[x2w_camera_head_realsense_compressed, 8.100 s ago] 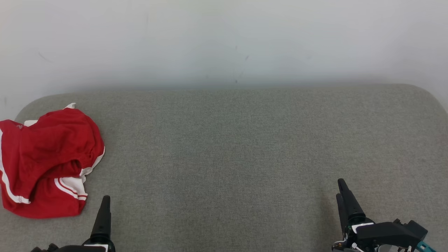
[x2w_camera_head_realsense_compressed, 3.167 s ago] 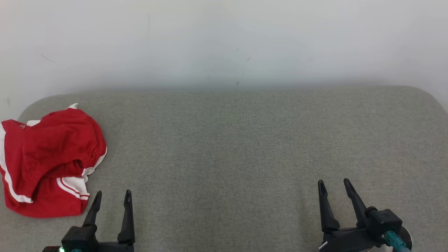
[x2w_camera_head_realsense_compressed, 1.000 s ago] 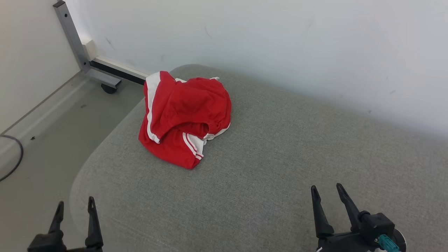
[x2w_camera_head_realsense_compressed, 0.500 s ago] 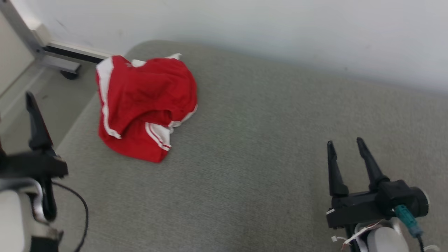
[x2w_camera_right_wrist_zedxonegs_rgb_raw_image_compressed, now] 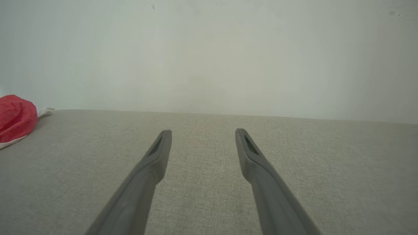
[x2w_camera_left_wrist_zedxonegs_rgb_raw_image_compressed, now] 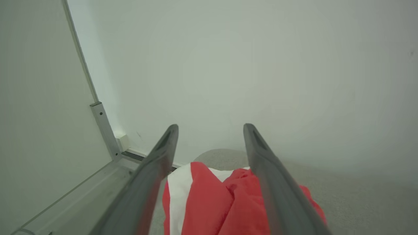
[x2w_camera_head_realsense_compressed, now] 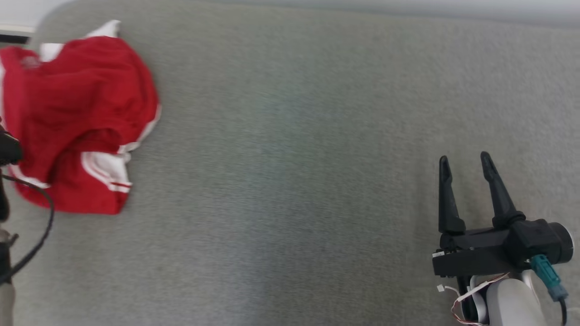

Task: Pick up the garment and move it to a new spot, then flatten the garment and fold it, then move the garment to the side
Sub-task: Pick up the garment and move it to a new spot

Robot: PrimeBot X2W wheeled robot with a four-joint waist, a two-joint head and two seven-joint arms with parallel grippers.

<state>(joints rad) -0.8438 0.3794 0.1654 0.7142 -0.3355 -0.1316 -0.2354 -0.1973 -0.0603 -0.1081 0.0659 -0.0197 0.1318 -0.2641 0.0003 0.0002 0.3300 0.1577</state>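
The garment (x2w_camera_head_realsense_compressed: 77,117) is a crumpled red piece with white stripes, lying at the left end of the grey cushion (x2w_camera_head_realsense_compressed: 290,136). In the left wrist view the garment (x2w_camera_left_wrist_zedxonegs_rgb_raw_image_compressed: 209,202) sits just below and ahead of my left gripper (x2w_camera_left_wrist_zedxonegs_rgb_raw_image_compressed: 210,125), whose two fingers stand apart with nothing between them. A dark part of the left arm (x2w_camera_head_realsense_compressed: 7,149) shows at the head view's left edge, beside the garment. My right gripper (x2w_camera_head_realsense_compressed: 464,158) is open over bare cushion at the lower right, far from the garment. The right wrist view shows the garment (x2w_camera_right_wrist_zedxonegs_rgb_raw_image_compressed: 16,119) at its far left.
A pale wall (x2w_camera_left_wrist_zedxonegs_rgb_raw_image_compressed: 261,81) rises behind the cushion. A grey metal frame post (x2w_camera_left_wrist_zedxonegs_rgb_raw_image_compressed: 104,130) stands at the wall by the cushion's left end, with floor (x2w_camera_left_wrist_zedxonegs_rgb_raw_image_compressed: 78,202) beyond the cushion's edge. A black cable (x2w_camera_head_realsense_compressed: 36,235) hangs at the head view's lower left.
The head camera has tilted down and swung, so the garment sits further left in the picture. My left arm has gone forward toward the garment. Both grippers stay open.
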